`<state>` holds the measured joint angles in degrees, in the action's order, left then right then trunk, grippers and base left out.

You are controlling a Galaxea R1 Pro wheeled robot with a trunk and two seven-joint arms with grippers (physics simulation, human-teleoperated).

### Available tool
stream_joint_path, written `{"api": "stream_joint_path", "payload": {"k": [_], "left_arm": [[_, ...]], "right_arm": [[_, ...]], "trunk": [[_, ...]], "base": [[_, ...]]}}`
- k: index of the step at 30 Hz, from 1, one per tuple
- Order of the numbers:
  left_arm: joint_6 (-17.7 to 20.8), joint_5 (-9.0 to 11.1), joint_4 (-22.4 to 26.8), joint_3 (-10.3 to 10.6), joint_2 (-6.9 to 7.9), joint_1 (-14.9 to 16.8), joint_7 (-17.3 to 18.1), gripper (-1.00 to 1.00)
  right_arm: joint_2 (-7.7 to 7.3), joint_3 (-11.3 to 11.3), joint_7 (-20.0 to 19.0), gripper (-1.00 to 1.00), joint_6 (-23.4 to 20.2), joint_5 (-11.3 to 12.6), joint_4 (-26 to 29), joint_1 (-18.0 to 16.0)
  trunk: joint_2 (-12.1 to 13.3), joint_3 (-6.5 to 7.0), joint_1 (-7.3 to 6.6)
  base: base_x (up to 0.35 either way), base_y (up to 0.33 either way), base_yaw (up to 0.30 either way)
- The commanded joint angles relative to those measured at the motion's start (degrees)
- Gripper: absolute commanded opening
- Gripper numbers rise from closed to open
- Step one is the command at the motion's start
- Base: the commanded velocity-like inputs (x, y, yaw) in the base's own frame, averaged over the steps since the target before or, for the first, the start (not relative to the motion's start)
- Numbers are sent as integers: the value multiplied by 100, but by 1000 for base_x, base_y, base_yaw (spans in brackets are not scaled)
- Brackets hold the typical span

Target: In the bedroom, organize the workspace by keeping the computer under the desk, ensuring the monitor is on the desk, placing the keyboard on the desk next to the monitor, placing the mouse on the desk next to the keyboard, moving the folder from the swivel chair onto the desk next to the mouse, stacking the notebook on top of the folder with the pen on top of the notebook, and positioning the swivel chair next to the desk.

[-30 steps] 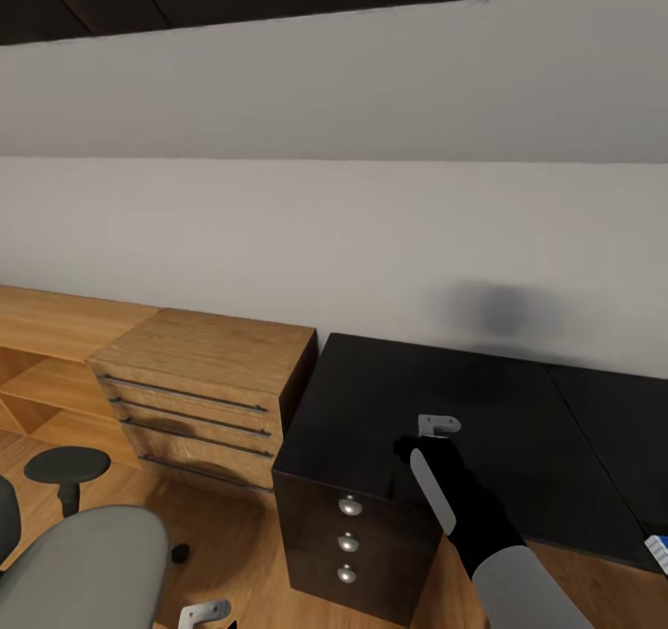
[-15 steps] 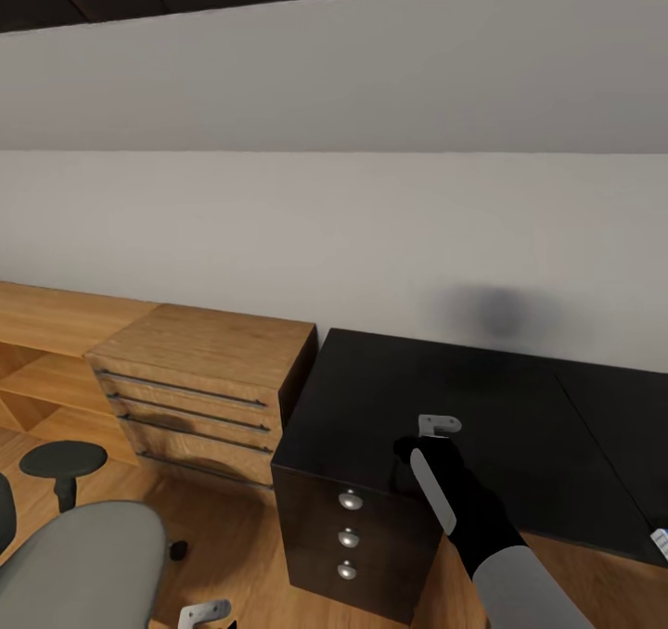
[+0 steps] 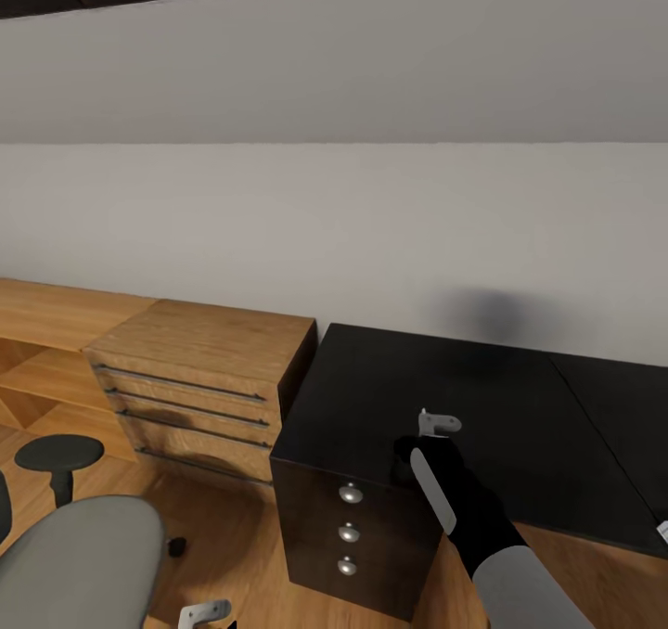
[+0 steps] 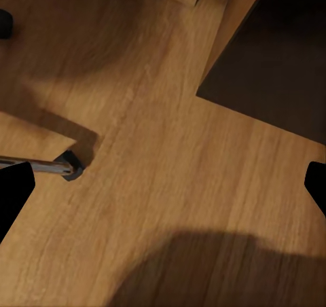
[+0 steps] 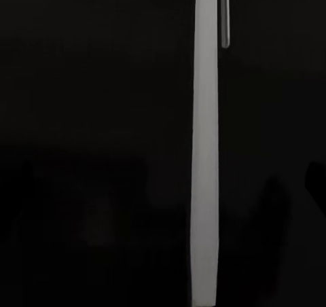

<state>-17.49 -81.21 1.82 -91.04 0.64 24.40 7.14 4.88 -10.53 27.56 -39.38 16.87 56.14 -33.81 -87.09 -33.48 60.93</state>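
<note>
My right gripper (image 3: 429, 434) hovers over the left end of the black desk (image 3: 501, 388), above its three drawers (image 3: 349, 529). It is open above the pen (image 3: 432, 490), a thin pale grey stick with a clip. In the right wrist view the pen (image 5: 205, 151) is a pale strip against the dark desk top. The swivel chair (image 3: 74, 559) stands at the lower left with its grey seat and black armrest (image 3: 60, 451). My left gripper (image 4: 163, 188) hangs open above the wooden floor, near the chair's chrome leg and caster (image 4: 68, 166). Its grey tip (image 3: 204, 613) also shows in the head view.
A light wooden drawer cabinet (image 3: 199, 355) with bar handles stands against the desk's left side, and low wooden shelving (image 3: 42, 332) runs on to the left. A plain pale wall rises behind. A small pale sliver (image 3: 662, 529) lies at the desk's right front edge.
The whole picture has shifted a little, so the camera has moved. A blue-and-white thing at the right edge has almost slid out of frame. Both arms keep their pose.
</note>
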Motion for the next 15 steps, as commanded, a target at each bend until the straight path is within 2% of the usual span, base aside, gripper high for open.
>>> {"api": "stream_joint_path", "payload": {"k": [1,11,15], "left_arm": [[-9,-26,11,-48,-2,3,41,100],[-9,-26,11,-52,-2,3,41,100],[-9,-26,10,-53,-2,3,41,100]], "right_arm": [[-4,-11,56,100,-36,36,-15,-2],[-4,-11,53,100,-39,36,-55,-2],[-4,-11,50,100,-36,36,-73,-2]], "trunk": [[-44,-25,23],[-445,-205,243],[-445,-205,243]], "base": [[0,0,0],[0,0,0],[0,0,0]]}}
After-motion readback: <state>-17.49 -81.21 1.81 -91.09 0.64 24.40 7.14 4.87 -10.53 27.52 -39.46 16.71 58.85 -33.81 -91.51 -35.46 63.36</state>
